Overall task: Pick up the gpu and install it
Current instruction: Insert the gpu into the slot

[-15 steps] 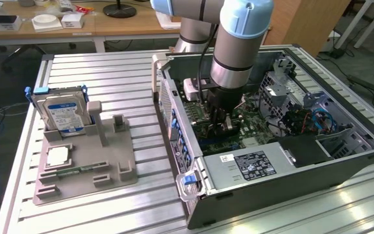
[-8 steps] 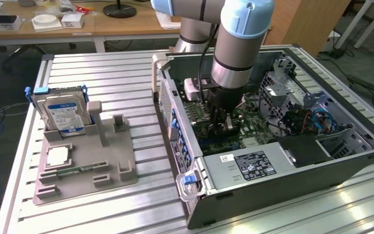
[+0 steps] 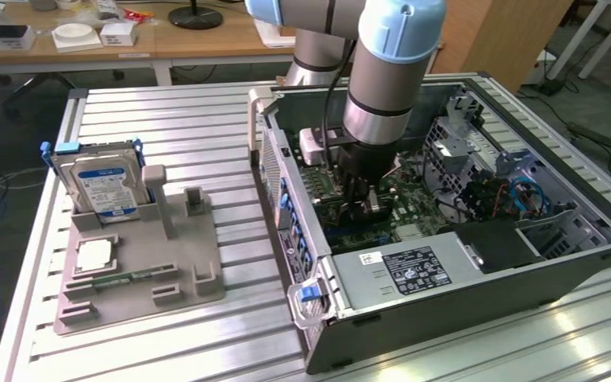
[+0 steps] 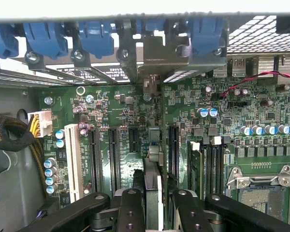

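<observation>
My gripper [image 3: 364, 207] reaches down into the open computer case [image 3: 496, 274], just above the green motherboard [image 3: 417, 213]. In the wrist view the gripper [image 4: 153, 205] is shut on the gpu [image 4: 153, 181], which I see edge-on as a thin card between the black fingers [image 4: 130, 208]. The card runs along the motherboard [image 4: 261, 111] between the black expansion slots [image 4: 113, 154], toward the case's rear wall. Its far end lies by the silver bracket opening [image 4: 154, 67] under the blue clips [image 4: 96, 36]. Whether it is seated in a slot I cannot tell.
On the exterior view's left, a grey holder [image 3: 168, 270] carries an upright hard drive [image 3: 99, 185], a small memory stick [image 3: 125, 278] and a square chip [image 3: 95, 255]. Inside the case are a power supply [image 3: 412, 267], cables [image 3: 496, 199] and a processor socket [image 4: 261, 188].
</observation>
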